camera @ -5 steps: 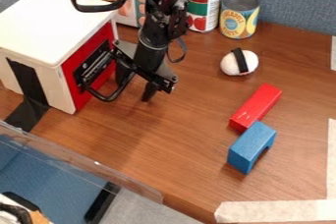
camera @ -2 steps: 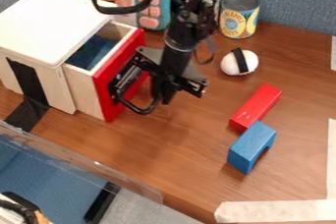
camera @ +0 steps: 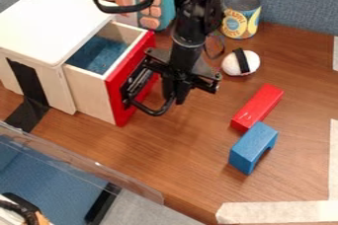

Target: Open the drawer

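1. The red-fronted drawer of pale wood (camera: pixel 116 93) stands well out of its cabinet, its front upright above the wood-grained table (camera: pixel 191 145). I judge the opening as good as done: the inside can be reached from above.

2. What is left looks small. Perhaps a little more pull, if full travel is wanted, since I cannot tell where the drawer stops; then the tool should come free of the handle without nudging the front back in.

3. Nearest on the drawer is its curved black handle (camera: pixel 153 112), jutting from the red face. The black two-finger gripper (camera: pixel 175 98) hangs down right at it, overlapping its bend from this angle. How wide the gripper is open I cannot tell, nor whether it grips the handle or merely hooks it.

4. Behind the front, the drawer's open top shows a mottled blue floor (camera: pixel 99 54) between pale wooden walls. I can make out no separate item on it; the rear part runs under the cabinet top.

5. The white-topped, boxy cabinet (camera: pixel 49 24) holds the drawer's back end.

6. Farther back, an upright metal can with a yellow-and-blue label (camera: pixel 239 23) stands on the table; its contents cannot be told.
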Available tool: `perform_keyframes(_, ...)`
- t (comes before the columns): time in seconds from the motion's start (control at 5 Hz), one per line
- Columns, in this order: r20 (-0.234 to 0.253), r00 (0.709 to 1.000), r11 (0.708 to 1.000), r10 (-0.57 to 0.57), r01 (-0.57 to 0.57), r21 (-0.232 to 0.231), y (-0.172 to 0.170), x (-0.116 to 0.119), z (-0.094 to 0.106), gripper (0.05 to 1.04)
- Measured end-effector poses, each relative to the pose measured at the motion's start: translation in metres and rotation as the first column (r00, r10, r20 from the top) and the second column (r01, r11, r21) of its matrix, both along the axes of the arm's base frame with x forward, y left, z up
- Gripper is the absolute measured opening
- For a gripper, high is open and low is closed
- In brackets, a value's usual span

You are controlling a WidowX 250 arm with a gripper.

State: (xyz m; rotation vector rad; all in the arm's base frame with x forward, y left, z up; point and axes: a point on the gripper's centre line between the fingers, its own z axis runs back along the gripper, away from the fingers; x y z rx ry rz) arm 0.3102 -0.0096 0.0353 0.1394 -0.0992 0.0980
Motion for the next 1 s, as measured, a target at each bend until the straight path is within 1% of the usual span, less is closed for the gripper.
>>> perform_keyframes(0.2, 0.006, 0.999, 0.998, 0.034, -0.033, -0.061, -0.005, 0.002, 0.000, 0.133)
perform_keyframes(0.4, 0.014, 0.998, 0.993, 0.063, -0.061, -0.098, -0.007, 0.003, 0.000, 0.133)
perform_keyframes(0.6, 0.010, 0.997, 0.991, 0.070, -0.068, -0.119, -0.009, 0.001, -0.002, 0.129)
perform_keyframes(0.8, 0.001, 0.998, 0.989, 0.070, -0.069, -0.131, -0.014, -0.002, -0.005, 0.129)
perform_keyframes(1.0, 0.000, 0.999, 0.990, 0.042, -0.042, -0.137, -0.024, -0.009, -0.004, 0.129)
